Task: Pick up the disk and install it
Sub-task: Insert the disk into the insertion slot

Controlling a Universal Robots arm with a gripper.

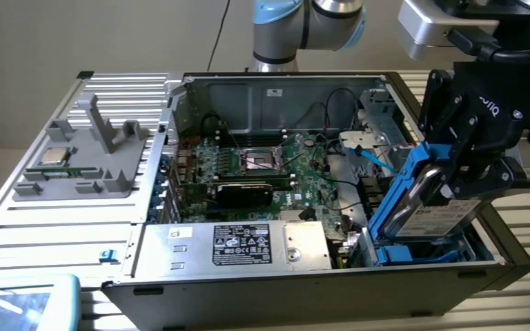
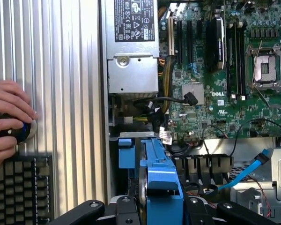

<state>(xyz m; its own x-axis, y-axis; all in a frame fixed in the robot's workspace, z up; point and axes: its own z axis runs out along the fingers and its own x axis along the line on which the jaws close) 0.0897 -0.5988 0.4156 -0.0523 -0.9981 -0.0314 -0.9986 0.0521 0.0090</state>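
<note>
Gripper (image 1: 463, 185) is clasping the disk (image 1: 428, 207), its jaws pressing on it from both sides. The disk, in its blue carrier frame, is standing on edge and leaning slightly, its lower end sitting at the blue drive bay (image 1: 403, 254) of the open computer case (image 1: 246, 289), at the exterior view's right, beside the silver power supply (image 1: 237, 245). A person's hands (image 2: 9, 117) are resting on the slatted table (image 2: 70, 93), near a keyboard (image 2: 18, 187)

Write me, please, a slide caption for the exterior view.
The gripper holds the disk upright at the blue drive bay of the open computer case.
</note>
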